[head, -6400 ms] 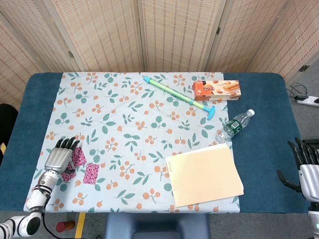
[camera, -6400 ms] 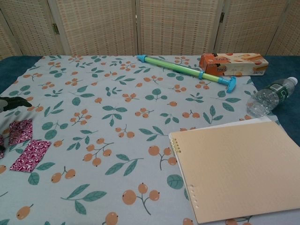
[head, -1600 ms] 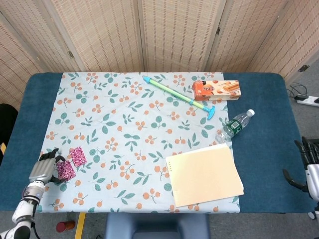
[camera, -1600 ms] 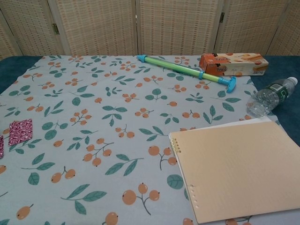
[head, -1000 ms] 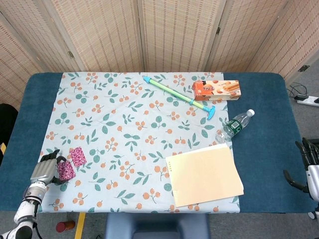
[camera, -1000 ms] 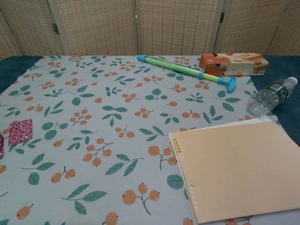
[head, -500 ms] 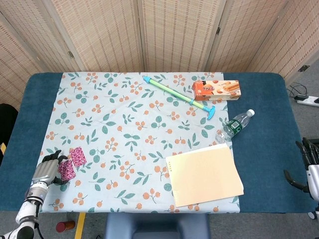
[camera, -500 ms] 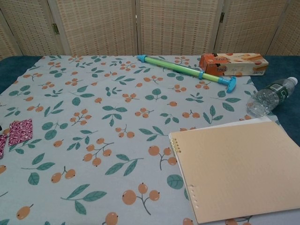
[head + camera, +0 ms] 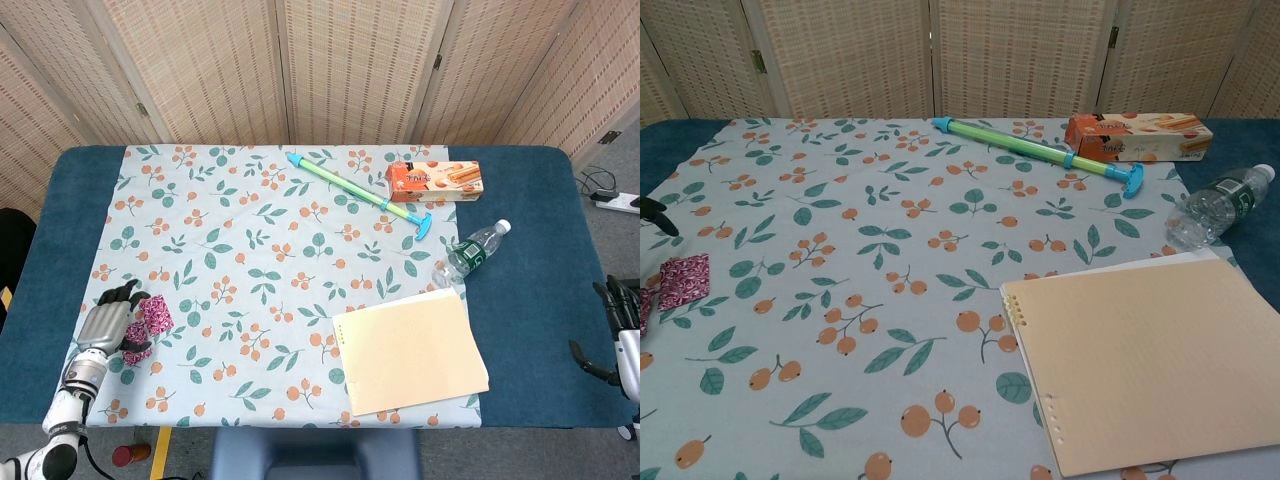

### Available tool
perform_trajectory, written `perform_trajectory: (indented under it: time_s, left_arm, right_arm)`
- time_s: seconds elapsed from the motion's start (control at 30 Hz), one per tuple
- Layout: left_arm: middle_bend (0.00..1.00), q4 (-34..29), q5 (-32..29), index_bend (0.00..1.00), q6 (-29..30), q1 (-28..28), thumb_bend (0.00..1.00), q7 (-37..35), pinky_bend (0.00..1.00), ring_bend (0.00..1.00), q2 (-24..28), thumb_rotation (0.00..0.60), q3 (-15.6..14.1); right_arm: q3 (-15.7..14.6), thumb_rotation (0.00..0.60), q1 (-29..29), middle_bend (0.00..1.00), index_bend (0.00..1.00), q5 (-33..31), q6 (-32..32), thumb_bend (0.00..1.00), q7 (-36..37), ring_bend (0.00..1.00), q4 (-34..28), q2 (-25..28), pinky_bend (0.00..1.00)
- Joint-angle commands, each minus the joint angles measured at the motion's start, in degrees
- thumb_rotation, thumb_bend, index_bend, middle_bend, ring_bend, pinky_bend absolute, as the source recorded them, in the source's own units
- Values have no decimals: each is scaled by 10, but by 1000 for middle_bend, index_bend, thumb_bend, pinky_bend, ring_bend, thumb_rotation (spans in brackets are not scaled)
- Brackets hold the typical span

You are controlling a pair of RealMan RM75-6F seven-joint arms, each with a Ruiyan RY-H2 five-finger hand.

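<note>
my left hand [image 9: 108,326], lower left of the head view, holds one magenta patterned packet [image 9: 137,349]; the other packet [image 9: 157,313] lies beside it. my right hand [image 9: 622,335] idles open, lower right.

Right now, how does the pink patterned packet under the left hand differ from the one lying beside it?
The packet under the left hand is partly covered by the thumb, with much of it showing on both sides; the other packet lies in full view. The covered one sits nearer the table's front edge; the other lies further in on the floral cloth, touching the fingertips at most. Both share the same pink-and-white pattern.
</note>
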State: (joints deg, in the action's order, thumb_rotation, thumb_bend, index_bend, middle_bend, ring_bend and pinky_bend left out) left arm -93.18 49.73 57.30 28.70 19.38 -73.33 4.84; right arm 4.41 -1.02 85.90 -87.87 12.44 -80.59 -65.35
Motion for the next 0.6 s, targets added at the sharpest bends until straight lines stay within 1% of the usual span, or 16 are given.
perform_trajectory:
  time_s: [0.03,0.2,0.33,0.6]
  left_arm:
    - [1,6,-25,193,-17,22,221,28,0,0,-9,600,7]
    - [0,22,-83,186,-40,50,221,65,0,0,-25,600,9]
    - [0,33,-113,184,-50,61,221,77,0,0,-35,600,6]
    - [0,63,-134,178,-45,71,221,79,0,0,-57,600,7]
  right_arm:
    - [-1,500,0,0,0,-1,1,364,1,0,1,-1,0]
    - [-1,500,2,0,0,-4,2,364,5,0,6,-2,0]
    - [-1,500,3,0,0,-6,2,364,6,0,8,-1,0]
    - [-1,500,1,0,0,-4,4,364,4,0,6,-2,0]
